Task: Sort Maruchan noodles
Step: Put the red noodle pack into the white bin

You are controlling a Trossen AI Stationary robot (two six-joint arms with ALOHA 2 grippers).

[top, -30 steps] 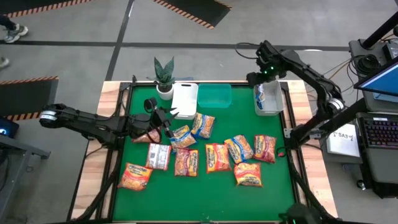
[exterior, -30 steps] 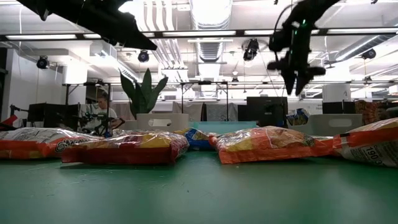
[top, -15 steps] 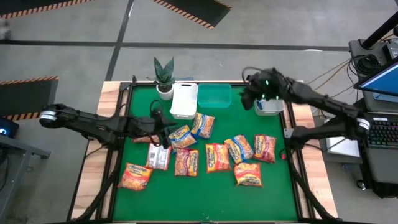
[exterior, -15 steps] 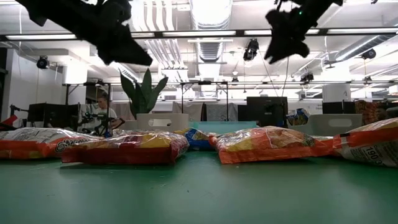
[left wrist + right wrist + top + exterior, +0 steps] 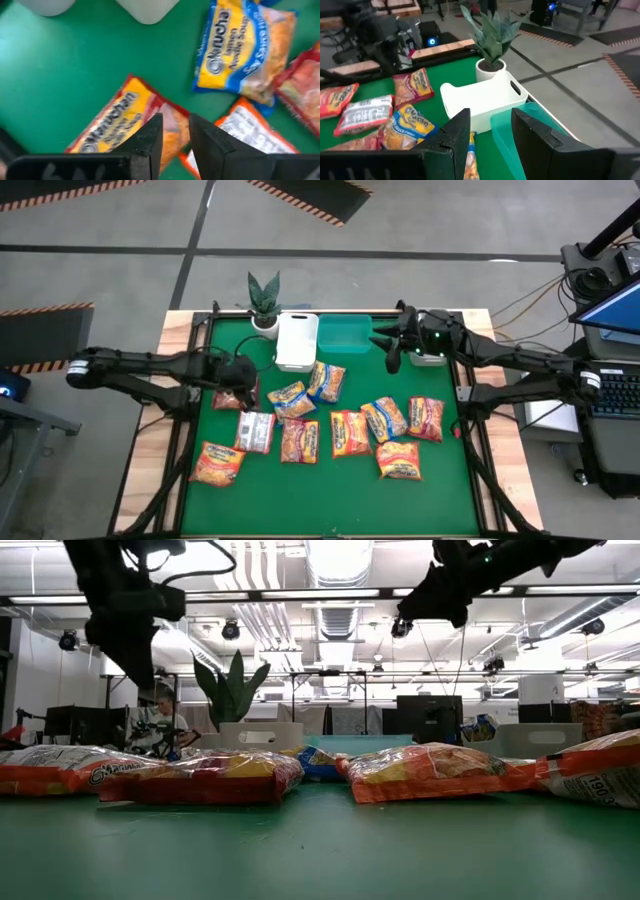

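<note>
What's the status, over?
Left gripper nearly shut, empty, over a red-orange packet. Right gripper slightly open, empty, by the teal bin. Packets loose on the mat; nothing in the way.

White bin [image 5: 480, 102] beside potted plant [image 5: 491, 47]

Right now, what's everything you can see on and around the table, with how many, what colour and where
Ramen packets: ten loose, orange, red or blue-marked, mid mat.
White bin: one, back edge.
Teal bin: one, beside the white bin.
Grey bin: one, back right corner.
Potted plant: one, green, back left.
Table: one, green mat, wooden rim.
Left gripper: over a red-orange packet, fingers narrowly apart.
Right gripper: open, above the mat's back.
</note>
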